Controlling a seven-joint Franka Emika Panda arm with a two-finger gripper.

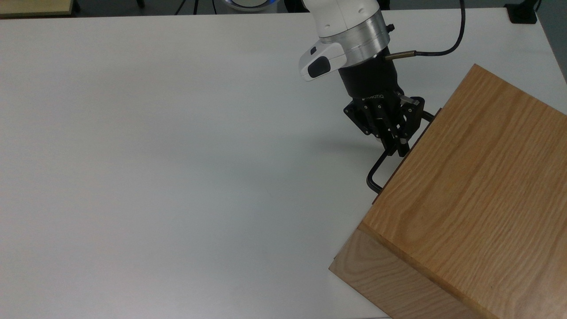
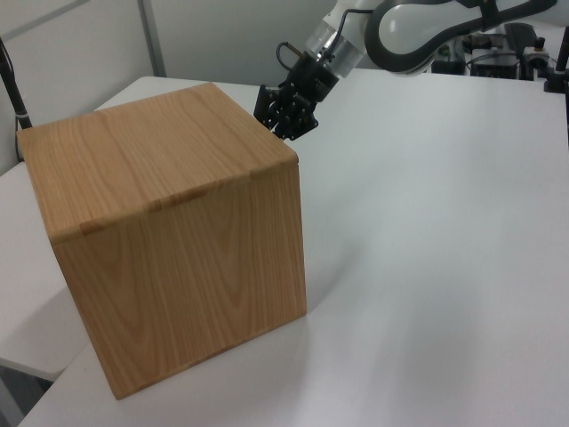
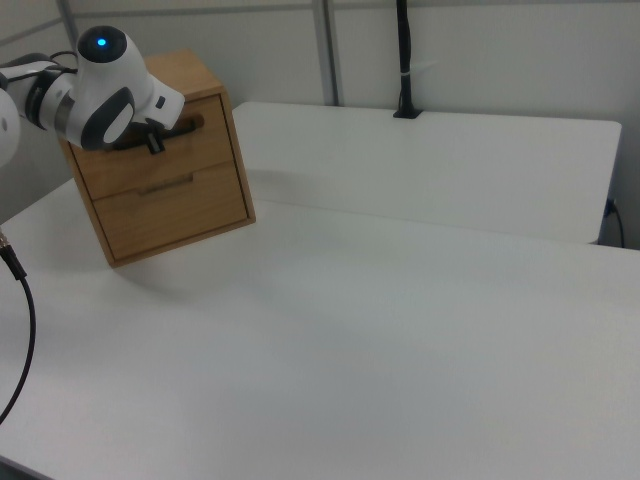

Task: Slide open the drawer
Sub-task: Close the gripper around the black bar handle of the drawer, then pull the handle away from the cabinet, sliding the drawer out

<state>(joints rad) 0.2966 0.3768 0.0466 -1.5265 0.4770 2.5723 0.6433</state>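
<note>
1. One Franka arm (image 1: 345, 22) comes in from 12 o'clock in the top view, white wrist and silver flange tilted toward 5 o'clock, black gripper (image 1: 396, 144) pointing down at the cabinet's front edge.
2. Gripper fingers (image 1: 392, 133) sit at the black bar handle (image 1: 376, 170), right at the middle of its run; they are still slightly open, just closing on the bar, though the contact itself is partly hidden by the linkage.
3. The handle's lower bend sticks out at 7 o'clock from the gripper in the top view; its upper end (image 1: 427, 116) peeks out at 2 o'clock, next to the cabinet edge.
4. The oak cabinet (image 1: 469, 199) fills the 4 o'clock corner of the top view, turned at an angle on the white table (image 1: 155, 155).
5. The drawer (image 3: 160, 150) is the upper one of two fronts in the right view, at 10 o'clock in that frame; the front panel looks flush with the box, so it is shut or nearly so.
6. In the right view the arm's white link with a blue light (image 3: 105, 85) covers part of the upper front, and the gripper (image 3: 155, 142) is at the handle (image 3: 185, 125).
7. In the left view the gripper (image 2: 286, 111) is at 12 o'clock, reaching down just behind the cabinet's (image 2: 169, 231) far top edge, arm (image 2: 400, 22) arching off toward 1 o'clock.
8. A black cable (image 1: 447, 42) loops from the wrist toward 1 o'clock in the top view.
</note>
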